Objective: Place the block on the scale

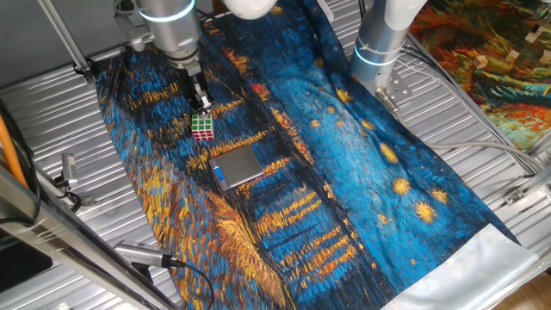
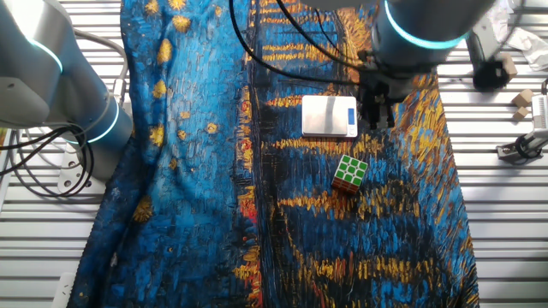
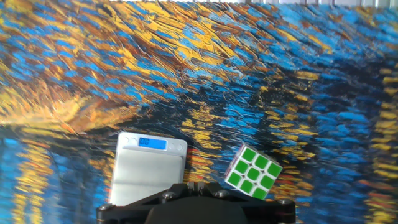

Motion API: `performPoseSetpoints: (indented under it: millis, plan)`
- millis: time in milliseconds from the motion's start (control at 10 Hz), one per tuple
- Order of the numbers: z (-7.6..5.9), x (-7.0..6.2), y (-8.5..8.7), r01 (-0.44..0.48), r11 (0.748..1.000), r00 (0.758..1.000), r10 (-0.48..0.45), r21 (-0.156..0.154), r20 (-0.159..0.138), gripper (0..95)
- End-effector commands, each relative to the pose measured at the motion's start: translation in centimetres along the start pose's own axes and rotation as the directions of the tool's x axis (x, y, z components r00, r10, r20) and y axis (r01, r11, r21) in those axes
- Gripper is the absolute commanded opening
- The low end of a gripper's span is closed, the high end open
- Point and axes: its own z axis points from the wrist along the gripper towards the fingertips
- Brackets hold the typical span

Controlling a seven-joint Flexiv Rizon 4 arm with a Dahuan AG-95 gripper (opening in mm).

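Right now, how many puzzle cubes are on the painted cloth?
1. The small green-faced sticker cube lies on the blue-and-orange painted cloth, just beside the flat silver digital scale, not on it. None appears hidden elsewhere.

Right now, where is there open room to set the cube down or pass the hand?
The scale platform is bare. Wide open cloth lies beyond the scale and block, toward the second arm's base. It is tightest where the gripper hangs beside the scale.
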Motion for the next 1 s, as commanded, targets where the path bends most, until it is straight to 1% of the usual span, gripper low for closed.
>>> performPoseSetpoints:
  millis: [100,200,400,500,600,800,900,1000]
  plan:
    - [0.3,-0.1,-0.1,0.040,0.988,0.999,-0.035,0.150,-0.031,0.0]
    - [0.5,-0.1,-0.1,0.000,0.997,1.000,0.002,0.082,-0.019,0.0]
    - [1.0,-0.2,-0.1,-0.056,0.998,0.998,0.056,0.004,-0.006,0.0]
    - [1.2,-0.4,-0.3,-0.079,0.995,0.997,0.079,-0.053,-0.001,0.0]
    - [1.2,-0.5,-0.5,-0.079,0.995,0.997,0.079,-0.061,-0.001,0.0]
    - [1.0,-0.8,-1.1,-0.074,0.996,0.997,0.074,-0.056,-0.007,0.0]
    - [1.2,-0.9,-1.4,-0.069,0.997,0.998,0.069,-0.047,-0.008,0.0]
    - [1.3,-0.7,-2.0,-0.057,0.997,0.998,0.057,-0.047,-0.007,0.0]
